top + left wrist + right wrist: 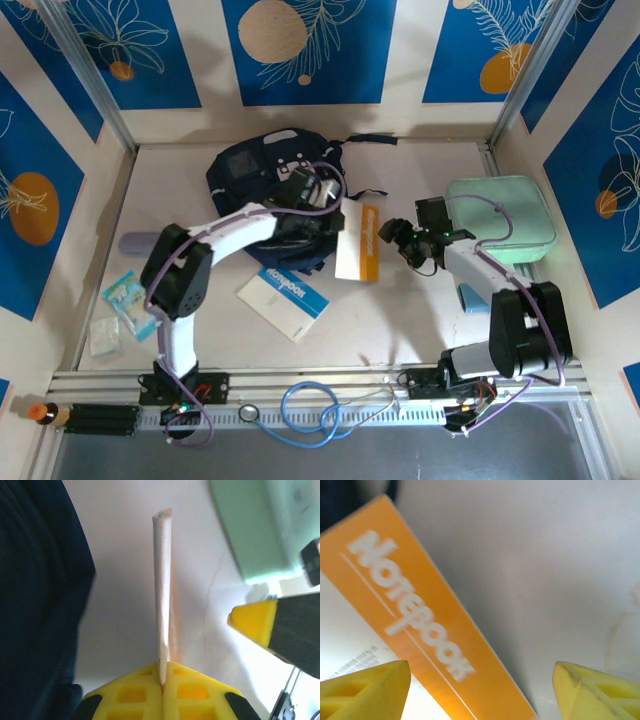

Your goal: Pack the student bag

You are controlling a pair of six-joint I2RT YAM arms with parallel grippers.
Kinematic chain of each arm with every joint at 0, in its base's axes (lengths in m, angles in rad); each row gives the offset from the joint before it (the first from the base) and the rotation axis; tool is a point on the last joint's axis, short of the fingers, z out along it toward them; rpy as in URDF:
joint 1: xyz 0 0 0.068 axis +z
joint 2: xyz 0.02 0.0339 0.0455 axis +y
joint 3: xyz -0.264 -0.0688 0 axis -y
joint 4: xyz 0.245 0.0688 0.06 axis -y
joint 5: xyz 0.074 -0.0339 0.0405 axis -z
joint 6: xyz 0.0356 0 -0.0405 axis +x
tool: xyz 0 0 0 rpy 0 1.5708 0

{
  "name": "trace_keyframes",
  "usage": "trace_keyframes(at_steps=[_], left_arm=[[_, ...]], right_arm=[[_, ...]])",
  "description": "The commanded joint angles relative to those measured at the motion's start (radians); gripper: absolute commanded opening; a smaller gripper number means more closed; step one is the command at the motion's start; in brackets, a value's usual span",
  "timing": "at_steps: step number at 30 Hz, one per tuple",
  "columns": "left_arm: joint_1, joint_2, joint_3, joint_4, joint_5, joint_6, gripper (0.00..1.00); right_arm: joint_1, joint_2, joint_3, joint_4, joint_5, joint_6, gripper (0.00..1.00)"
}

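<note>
- Gripping the thin orange-and-white notebook (358,243) by its edge, the left hand (162,677) is clamped; the right hand (480,680) gapes wide beside it.
- The navy fabric student bag (255,175) lies just left on the tabletop (420,320); next, probably, steer the notebook into its opening.

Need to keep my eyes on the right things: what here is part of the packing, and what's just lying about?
In play: student bag; orange notebook, pinched in left hand; right hand, open beside it.
Lying about: blue notebook; mint-green case; packets.
</note>
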Motion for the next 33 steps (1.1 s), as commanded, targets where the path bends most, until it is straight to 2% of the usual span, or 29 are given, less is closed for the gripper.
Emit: trace_keyframes(at_steps=[1, 4, 7, 13, 17, 23, 29, 33], left_arm=[[0.059, -0.106, -0.033, 0.069, -0.010, -0.011, 0.00], [0.126, -0.164, -0.101, 0.200, 0.030, -0.128, 0.00], [0.165, -0.237, -0.198, 0.352, -0.008, -0.208, 0.00], [0.198, -0.327, -0.314, 0.540, -0.054, -0.383, 0.00], [0.210, -0.347, -0.338, 0.614, -0.089, -0.476, 0.00], [0.230, -0.338, -0.339, 0.697, -0.111, -0.579, 0.00], [0.233, -0.308, -0.329, 0.782, -0.088, -0.653, 0.00], [0.233, -0.281, -0.331, 0.821, -0.069, -0.697, 0.00]], right_arm=[[0.000, -0.050, -0.022, 0.130, -0.159, 0.006, 0.78], [0.000, -0.072, -0.047, 0.248, -0.255, 0.059, 0.81], [-0.008, -0.069, -0.051, 0.346, -0.333, 0.126, 0.82], [0.023, 0.004, -0.070, 0.673, -0.476, 0.337, 0.82], [0.089, 0.071, -0.020, 0.745, -0.482, 0.415, 0.82], [0.149, 0.149, 0.046, 0.757, -0.448, 0.445, 0.82], [0.180, 0.248, 0.093, 0.901, -0.454, 0.525, 0.82], [0.183, 0.244, 0.106, 0.941, -0.414, 0.516, 0.81]])
